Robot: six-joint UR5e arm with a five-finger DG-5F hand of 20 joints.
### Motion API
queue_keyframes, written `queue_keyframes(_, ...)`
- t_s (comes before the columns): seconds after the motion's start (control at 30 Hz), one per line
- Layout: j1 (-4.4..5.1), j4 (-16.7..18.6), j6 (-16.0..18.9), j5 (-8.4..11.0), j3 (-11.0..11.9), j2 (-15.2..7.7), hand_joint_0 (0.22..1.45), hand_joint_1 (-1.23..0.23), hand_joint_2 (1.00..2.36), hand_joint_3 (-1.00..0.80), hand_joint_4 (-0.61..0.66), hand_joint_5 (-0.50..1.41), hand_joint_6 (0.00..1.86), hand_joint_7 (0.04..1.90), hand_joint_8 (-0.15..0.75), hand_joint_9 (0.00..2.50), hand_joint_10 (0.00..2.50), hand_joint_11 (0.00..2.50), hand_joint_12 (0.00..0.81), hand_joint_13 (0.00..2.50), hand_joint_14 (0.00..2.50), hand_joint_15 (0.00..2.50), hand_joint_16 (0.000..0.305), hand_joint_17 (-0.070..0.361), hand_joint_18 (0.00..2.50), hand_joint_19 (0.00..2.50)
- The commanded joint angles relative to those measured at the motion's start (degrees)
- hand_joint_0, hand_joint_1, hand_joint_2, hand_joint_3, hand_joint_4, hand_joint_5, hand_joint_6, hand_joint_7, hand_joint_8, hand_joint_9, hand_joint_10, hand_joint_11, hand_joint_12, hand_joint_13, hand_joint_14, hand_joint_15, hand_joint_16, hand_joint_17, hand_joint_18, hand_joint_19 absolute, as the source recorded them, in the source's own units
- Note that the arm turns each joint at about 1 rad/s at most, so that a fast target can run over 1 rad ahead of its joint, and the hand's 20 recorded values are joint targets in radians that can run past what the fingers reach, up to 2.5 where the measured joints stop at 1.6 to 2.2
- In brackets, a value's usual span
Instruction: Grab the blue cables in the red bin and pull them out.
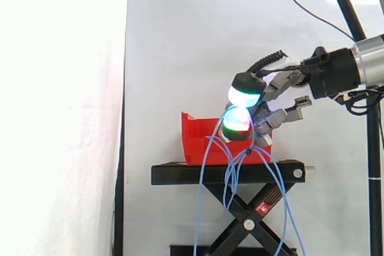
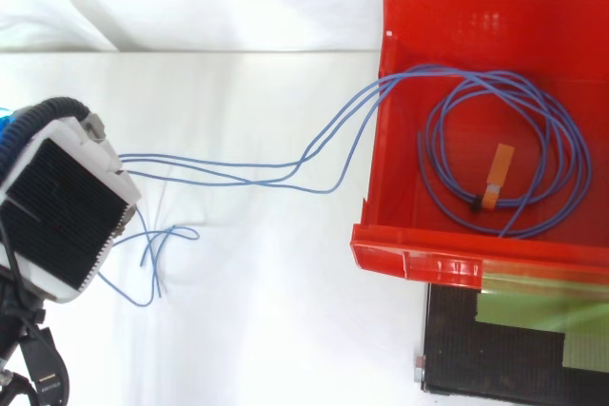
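loose ends: in the top view the tail ends of the blue cables (image 2: 276,167) are hanging over the white surface (image 2: 238,330) around 8 o'clock, next to a pale housing with a black ribbed face (image 2: 67,206). I'm guessing that's part of the robot.

strands: a few are running from under that housing toward 3 o'clock and climbing over the red bin (image 2: 457,254) wall near its 10 o'clock corner.

coil: most of the cable is sitting looped on the bin floor, mid-bin, with an orange tag (image 2: 497,173) tying it at about 6 o'clock of the loop.

bin: in the side view it's sitting on the black stand (image 1: 180,175), with cable loops hanging past the stand toward 6 o'clock.

hand: the hand (image 1: 273,88) is hovering at 1 o'clock off the bin. Its glowing pads (image 1: 245,95) are closing narrow, and the strands are rising right into the pinch, so I'd say it's gripping the cables.

step: looks like the grab is done and the pulling out is underway, maybe half there.

next move: I'm thinking it calls for pulling farther away from the bin with the pinch tight, so the coil is lifting over the wall rather than snagging on it.
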Motion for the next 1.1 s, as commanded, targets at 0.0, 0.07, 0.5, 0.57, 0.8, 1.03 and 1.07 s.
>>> queue_keyframes(0.0, -0.01, 0.0, 0.0, -0.09, 0.0, 0.0, 0.99, -1.02, 1.00, -0.90, 0.16, 0.80, 0.71, 0.52, 0.247, 1.03, 0.03, 1.04, 0.303, 1.26, 0.78, 1.42, 0.040, 0.090, 0.93, 1.21)
queue_keyframes(0.07, -0.01, 0.0, 0.0, 0.00, 0.0, 0.0, 0.99, -1.02, 1.00, -0.90, 0.16, 0.80, 0.71, 0.52, 0.254, 1.04, 0.03, 1.04, 0.300, 1.26, 0.78, 1.42, 0.040, 0.089, 0.93, 1.21)
queue_keyframes(0.5, -0.01, 0.0, 0.0, 0.00, 0.0, 0.0, 0.99, -1.02, 1.00, -0.90, 0.16, 0.80, 0.71, 0.52, 0.251, 1.04, 0.03, 1.03, 0.299, 1.26, 0.77, 1.43, 0.040, 0.089, 0.93, 1.22)
queue_keyframes(0.57, -0.01, 0.0, 0.0, 0.00, 0.0, 0.0, 0.98, -1.02, 1.00, -0.89, 0.17, 0.80, 0.71, 0.52, 0.251, 1.04, 0.03, 1.03, 0.307, 1.26, 0.76, 1.43, 0.039, 0.089, 0.93, 1.22)
queue_keyframes(0.8, -0.01, 0.0, 0.0, 0.00, 0.0, 0.0, 0.98, -1.02, 1.00, -0.90, 0.16, 0.80, 0.71, 0.52, 0.249, 1.03, 0.03, 1.04, 0.299, 1.26, 0.76, 1.44, 0.040, 0.090, 0.93, 1.21)
queue_keyframes(1.03, -0.01, 0.0, 0.0, 0.00, 0.0, 0.0, 0.98, -1.02, 1.00, -0.89, 0.16, 0.80, 0.71, 0.52, 0.251, 1.03, 0.03, 1.04, 0.299, 1.26, 0.76, 1.43, 0.040, 0.089, 0.92, 1.22)
queue_keyframes(1.07, -0.01, 0.0, 0.0, -0.09, 0.0, 0.0, 0.98, -1.02, 1.00, -0.89, 0.16, 0.80, 0.71, 0.52, 0.250, 1.04, 0.03, 1.02, 0.299, 1.26, 0.76, 1.43, 0.040, 0.090, 0.93, 1.23)
